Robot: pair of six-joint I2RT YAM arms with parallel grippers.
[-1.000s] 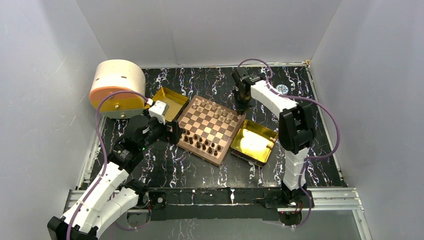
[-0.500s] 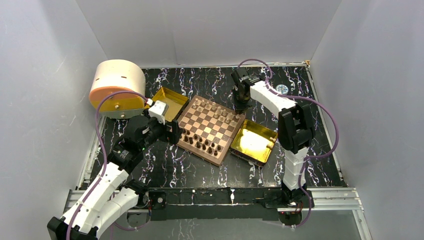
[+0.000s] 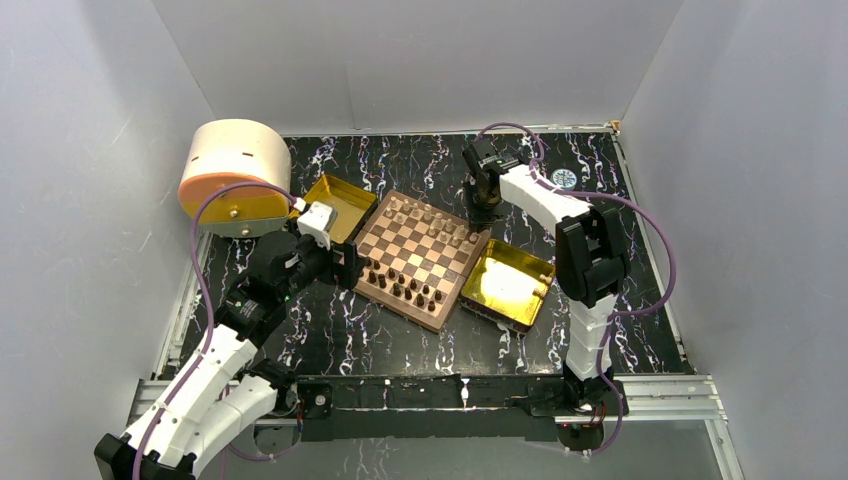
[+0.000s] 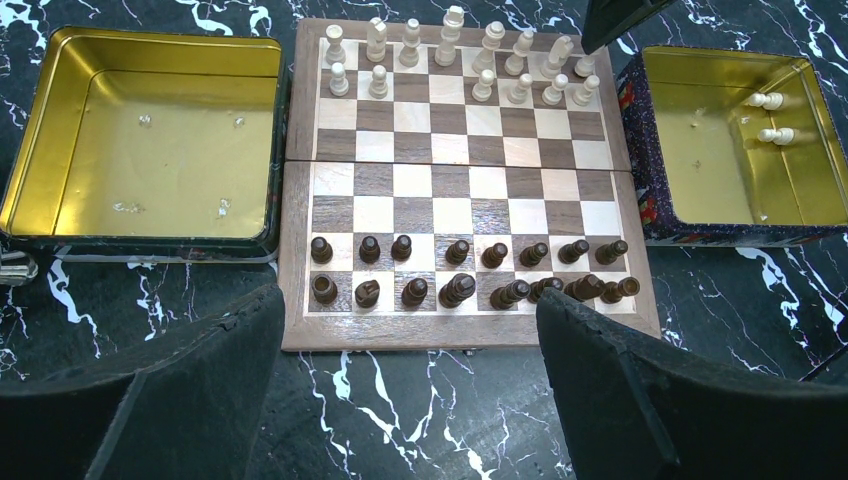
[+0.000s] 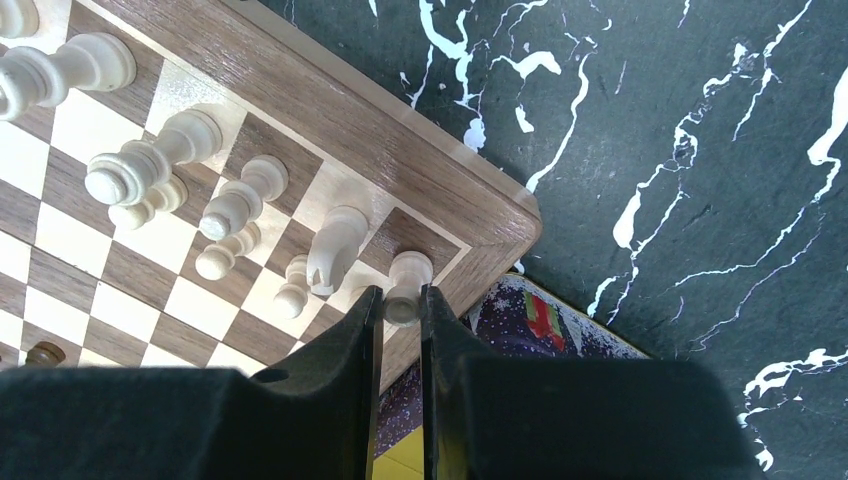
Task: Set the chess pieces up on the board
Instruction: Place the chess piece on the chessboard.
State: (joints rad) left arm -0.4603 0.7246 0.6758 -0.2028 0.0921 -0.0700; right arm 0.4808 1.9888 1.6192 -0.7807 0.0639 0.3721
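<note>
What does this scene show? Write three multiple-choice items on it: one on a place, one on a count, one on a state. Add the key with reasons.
1. Where do the spare pawns lie?
A. in the gold tray beside the board
B. on the black table
C. on the board's middle squares

2. How many light pawns stand on the board?
A. four
B. eight
C. six

3. How is the right claw?
A. wide open above the table
B. shut on a light piece at the board's corner
C. shut on a dark pawn

Key:
1 A, both lie on their sides on the tray's floor.
2 C, six stand in that row, with two squares bare.
3 B, its fingers press the piece from both sides.
</note>
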